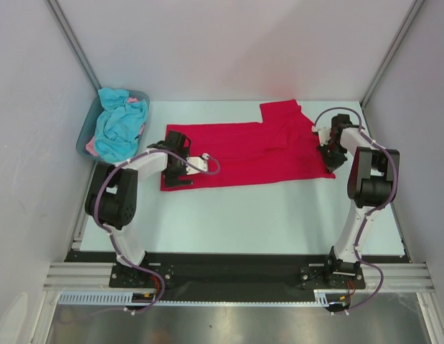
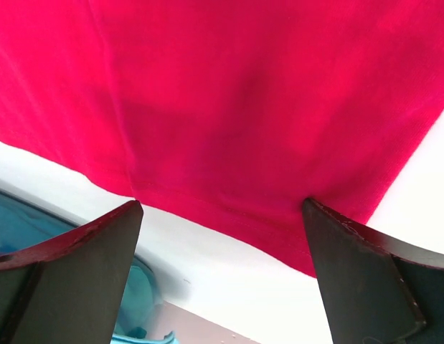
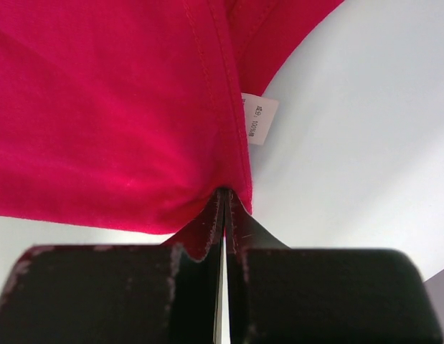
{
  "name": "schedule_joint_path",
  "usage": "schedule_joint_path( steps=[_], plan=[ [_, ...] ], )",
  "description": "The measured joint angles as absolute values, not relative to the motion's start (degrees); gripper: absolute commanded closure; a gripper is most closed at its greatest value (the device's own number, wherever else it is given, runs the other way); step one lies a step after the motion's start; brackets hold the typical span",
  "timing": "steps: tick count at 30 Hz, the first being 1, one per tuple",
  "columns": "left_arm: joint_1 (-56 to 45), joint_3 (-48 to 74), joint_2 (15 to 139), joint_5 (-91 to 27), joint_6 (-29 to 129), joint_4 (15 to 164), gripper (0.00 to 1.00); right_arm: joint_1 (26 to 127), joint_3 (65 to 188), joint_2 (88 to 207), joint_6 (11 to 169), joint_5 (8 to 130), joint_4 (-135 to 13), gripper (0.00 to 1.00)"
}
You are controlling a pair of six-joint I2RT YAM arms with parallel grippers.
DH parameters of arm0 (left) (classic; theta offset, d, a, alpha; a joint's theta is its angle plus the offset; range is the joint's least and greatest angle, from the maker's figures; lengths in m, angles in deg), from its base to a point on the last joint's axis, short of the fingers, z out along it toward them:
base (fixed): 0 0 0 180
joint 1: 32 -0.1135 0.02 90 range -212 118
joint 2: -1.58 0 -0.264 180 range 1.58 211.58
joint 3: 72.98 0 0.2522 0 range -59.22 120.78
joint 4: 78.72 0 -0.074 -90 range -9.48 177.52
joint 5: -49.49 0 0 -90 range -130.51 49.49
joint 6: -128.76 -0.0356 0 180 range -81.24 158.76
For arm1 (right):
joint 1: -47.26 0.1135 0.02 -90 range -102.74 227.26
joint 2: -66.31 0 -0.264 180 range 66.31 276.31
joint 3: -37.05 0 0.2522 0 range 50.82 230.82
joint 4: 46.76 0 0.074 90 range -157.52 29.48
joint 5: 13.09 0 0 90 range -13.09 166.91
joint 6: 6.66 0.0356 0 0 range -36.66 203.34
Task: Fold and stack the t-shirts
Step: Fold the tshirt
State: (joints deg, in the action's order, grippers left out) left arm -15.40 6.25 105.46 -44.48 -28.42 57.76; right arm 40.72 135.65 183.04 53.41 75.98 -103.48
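Folding looks barely begun: the red t-shirt (image 1: 243, 154) lies flat on the table (image 1: 265, 215), my right pincer (image 3: 223, 195) clenched on its edge, my left pincer (image 2: 222, 208) gaping over the opposite hem, holding nothing. Turquoise and pink shirts (image 1: 120, 129) sit crumpled in the tub (image 1: 82, 142), nothing stacked.

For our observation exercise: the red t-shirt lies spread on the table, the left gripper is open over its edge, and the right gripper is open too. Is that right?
No. The right gripper is shut, pinching the red t-shirt; the right wrist view shows it. The rest holds.
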Motion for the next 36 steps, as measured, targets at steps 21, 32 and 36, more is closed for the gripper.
schedule_joint_path(
  steps=[21, 32, 36],
  plan=[
    [-19.6, -0.9, 100.4, -41.7, -36.4, 62.1, 0.00, 42.0, 125.6, 177.0, 46.9, 77.9, -96.8, 1.00],
    [-20.1, -4.5, 97.2, -41.7, -39.4, 62.2, 0.00, 42.2, 120.7, 173.4, 44.2, 78.4, -97.8, 1.00],
    [-20.1, -6.4, 95.2, -41.6, -41.5, 60.1, 0.00, 42.3, 119.4, 172.4, 43.7, 78.4, -98.6, 1.00]
  ],
)
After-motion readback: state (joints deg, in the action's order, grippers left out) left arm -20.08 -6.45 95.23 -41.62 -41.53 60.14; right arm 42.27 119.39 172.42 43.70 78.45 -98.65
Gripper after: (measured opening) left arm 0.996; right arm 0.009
